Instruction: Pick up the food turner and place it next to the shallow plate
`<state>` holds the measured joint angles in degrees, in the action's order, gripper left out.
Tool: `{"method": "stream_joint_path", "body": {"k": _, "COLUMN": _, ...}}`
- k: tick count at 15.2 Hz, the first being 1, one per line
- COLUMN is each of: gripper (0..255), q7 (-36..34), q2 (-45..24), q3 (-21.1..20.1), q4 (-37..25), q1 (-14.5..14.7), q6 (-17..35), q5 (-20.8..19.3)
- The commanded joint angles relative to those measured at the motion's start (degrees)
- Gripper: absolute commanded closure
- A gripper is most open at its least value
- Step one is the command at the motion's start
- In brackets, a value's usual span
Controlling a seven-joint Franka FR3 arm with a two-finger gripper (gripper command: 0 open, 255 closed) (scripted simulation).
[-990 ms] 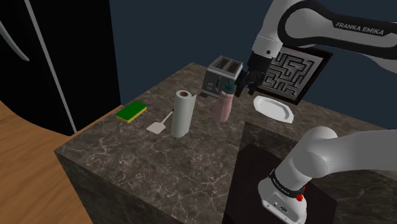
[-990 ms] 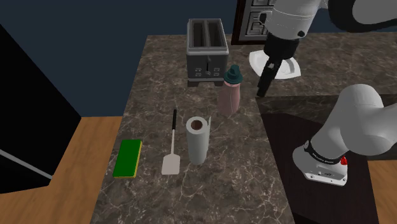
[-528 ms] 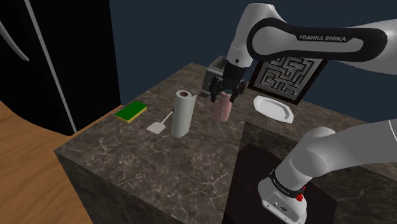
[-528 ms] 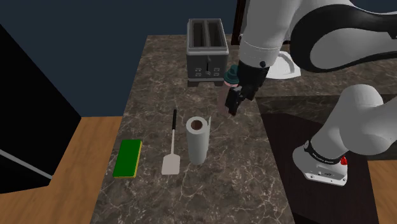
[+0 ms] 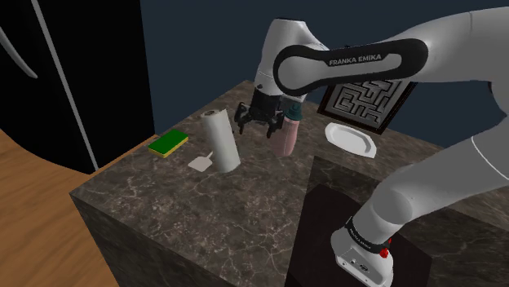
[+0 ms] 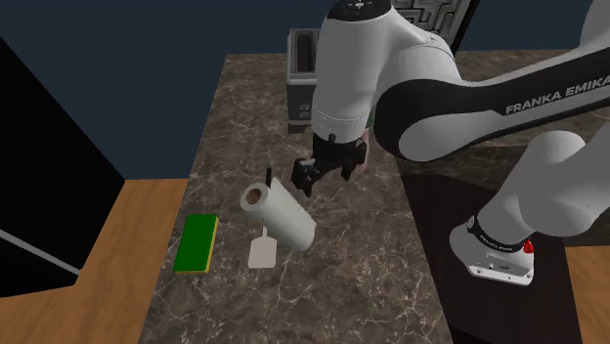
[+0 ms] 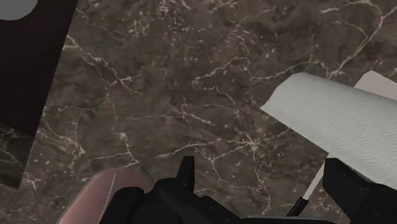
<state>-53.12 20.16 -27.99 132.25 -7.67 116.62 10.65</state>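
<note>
The food turner lies flat on the dark marble counter (image 5: 163,204). Its white blade (image 5: 200,163) (image 6: 262,253) pokes out from under a tilted paper towel roll (image 5: 220,140) (image 6: 281,215), and its thin black handle (image 6: 269,176) runs toward the toaster. In the wrist view the blade (image 7: 379,83) shows past the roll (image 7: 337,124), with the handle (image 7: 304,198) near one finger. My gripper (image 5: 258,122) (image 6: 327,173) (image 7: 267,188) hovers open and empty just beside the roll, above the handle end. The shallow white plate (image 5: 351,139) sits further along the counter by the maze picture.
A pink bottle (image 5: 285,140) (image 7: 108,197) stands right beside the gripper. A green sponge (image 5: 168,143) (image 6: 197,242) lies near the counter's edge. A toaster (image 6: 301,59) sits behind the arm, a framed maze picture (image 5: 369,96) leans behind the plate. The dark stand (image 6: 489,225) borders the counter.
The arm has swung from over the plate, past the bottle, to the paper towel roll. The roll, upright before, now leans over the turner.
</note>
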Motion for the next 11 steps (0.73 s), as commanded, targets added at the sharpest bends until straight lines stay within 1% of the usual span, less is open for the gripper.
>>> {"method": "stream_joint_path", "body": {"k": 1, "gripper": 0, "q7": -7.3, "q2": -5.9, "q3": -3.16, "q4": -2.77, "q1": -1.7, "q6": 2.29, "q5": -2.67}}
{"method": "stream_joint_path", "body": {"k": 4, "gripper": 0, "q7": -17.97, "q2": -14.08, "q3": -6.32, "q4": -7.51, "q1": -3.58, "q6": 4.62, "q5": -8.29}}
{"method": "stream_joint_path", "body": {"k": 6, "gripper": 0, "q7": -25.31, "q2": -19.82, "q3": -7.46, "q4": -11.12, "q1": -4.01, "q6": 5.44, "q5": -12.86}}
{"method": "stream_joint_path", "body": {"k": 8, "gripper": 0, "q7": -32.42, "q2": -25.59, "q3": -7.61, "q4": -15.09, "q1": -3.59, "q6": 5.63, "q5": -17.56}}
{"method": "stream_joint_path", "body": {"k": 11, "gripper": 0, "q7": -41.9, "q2": -33.8, "q3": -6.09, "q4": -21.64, "q1": -1.49, "q6": 4.92, "q5": -23.76}}
